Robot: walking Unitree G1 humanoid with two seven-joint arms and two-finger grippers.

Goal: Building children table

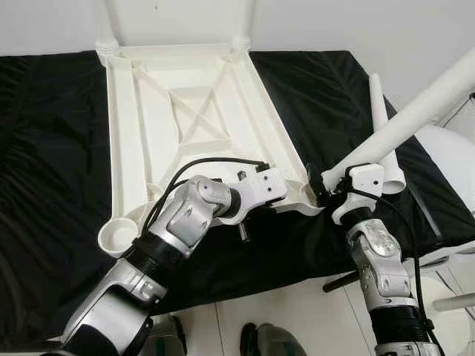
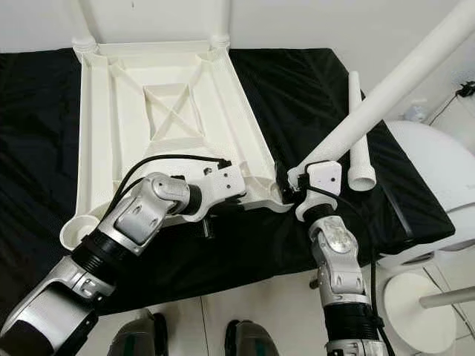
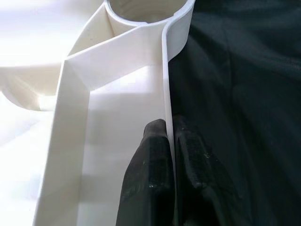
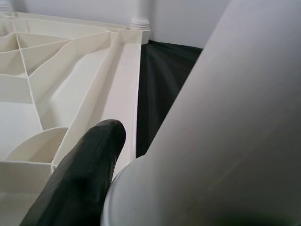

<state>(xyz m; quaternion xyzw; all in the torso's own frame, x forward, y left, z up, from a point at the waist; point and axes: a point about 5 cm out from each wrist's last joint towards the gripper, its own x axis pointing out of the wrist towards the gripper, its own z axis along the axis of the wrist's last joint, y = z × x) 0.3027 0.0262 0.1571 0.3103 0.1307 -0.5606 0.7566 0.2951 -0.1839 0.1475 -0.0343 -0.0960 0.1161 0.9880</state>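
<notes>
The white plastic table top point(image 1: 193, 111) lies upside down on a black cloth. Two legs point(image 1: 104, 30) stand in its far corner sockets. My left gripper point(image 3: 169, 129) is shut on the thin rim of the near edge, close to the near right corner socket point(image 1: 304, 204). My right gripper point(image 1: 320, 185) is shut on a long white leg point(image 2: 386, 89), which slants up to the right. The leg's lower end hangs beside that socket, and one black finger point(image 4: 84, 174) presses against it. A third leg point(image 2: 358, 126) lies loose on the cloth to the right.
The black cloth point(image 1: 59, 148) covers the whole work surface, with a white wall behind. A round white seat point(image 2: 434, 170) stands off the right edge, and a round white base point(image 2: 415, 311) rests on the floor. The near left socket point(image 1: 119, 237) holds nothing.
</notes>
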